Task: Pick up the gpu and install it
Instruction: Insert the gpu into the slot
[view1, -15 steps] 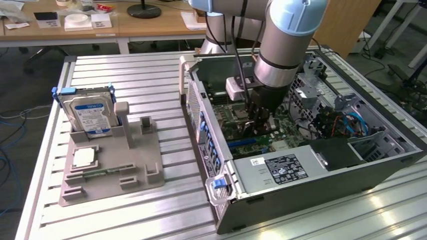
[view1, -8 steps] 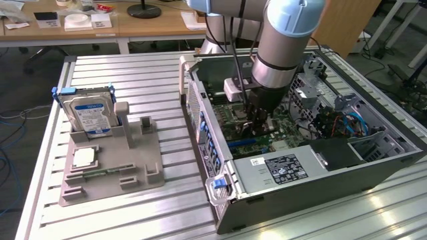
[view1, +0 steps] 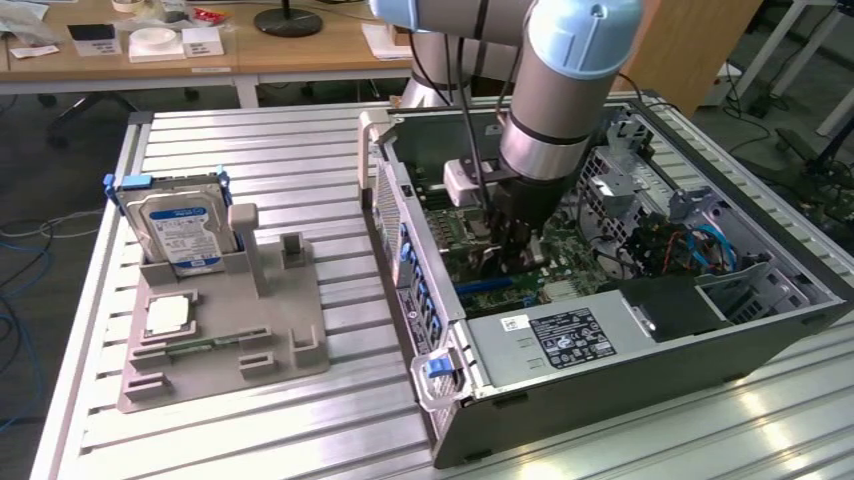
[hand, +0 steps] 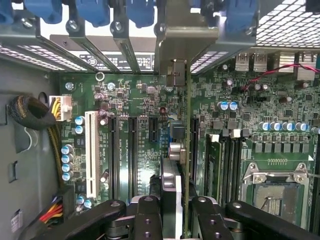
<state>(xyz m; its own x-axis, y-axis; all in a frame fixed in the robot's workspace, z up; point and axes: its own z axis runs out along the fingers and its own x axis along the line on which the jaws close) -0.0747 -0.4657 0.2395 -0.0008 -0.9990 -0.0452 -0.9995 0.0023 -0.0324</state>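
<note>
Well off to the exterior view's left of the claw, a grey holder (view1: 220, 335) sits on the slatted surface (view1: 280, 150) with a hard drive (view1: 180, 225) standing upright in it; a green memory stick is in its long low slot, and some other slots look vacated. Moving right, the open computer case (view1: 614, 300) lies on its side, and the arm (view1: 567, 90) reaches down into it.

The claw (hand: 170, 210) is clenched on the gpu (hand: 172, 150), held edge-on between the two fingers (hand: 147, 215) directly above the motherboard (hand: 145, 145). The card's metal bracket end (hand: 175, 72) meets the case's rear slot row, and its lower edge appears lined up with a long slot; whether it is fully seated cannot be told.

Judgement: the card is light, thin and stiff, but fragile; it should be gripped by its flat faces near the top edge, as here, and pressed straight, not twisted. Further right lies the empty processor socket (hand: 277, 192).
</note>
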